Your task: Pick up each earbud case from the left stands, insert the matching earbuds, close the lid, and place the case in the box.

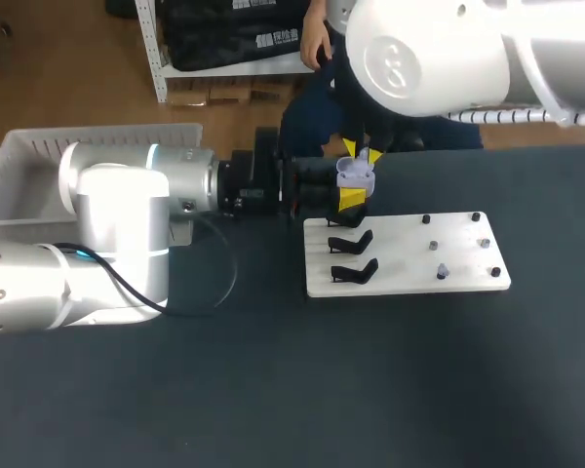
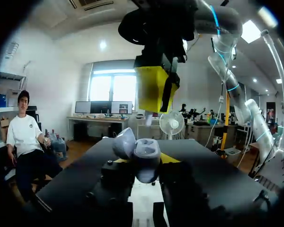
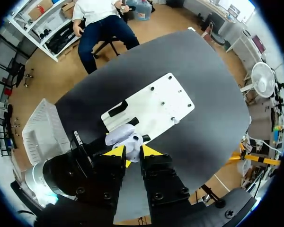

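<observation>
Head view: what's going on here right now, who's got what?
The left pincer holds a pale case with its lid open, just past the far edge of the white board. The right pincer holds a small pale thing right above the case. The three black stands on the board are empty. What looks like a pale earbud sits on a peg. The white box is behind the left arm.

White stand board (image 1: 400, 244) on dark table (image 1: 370, 390)
</observation>
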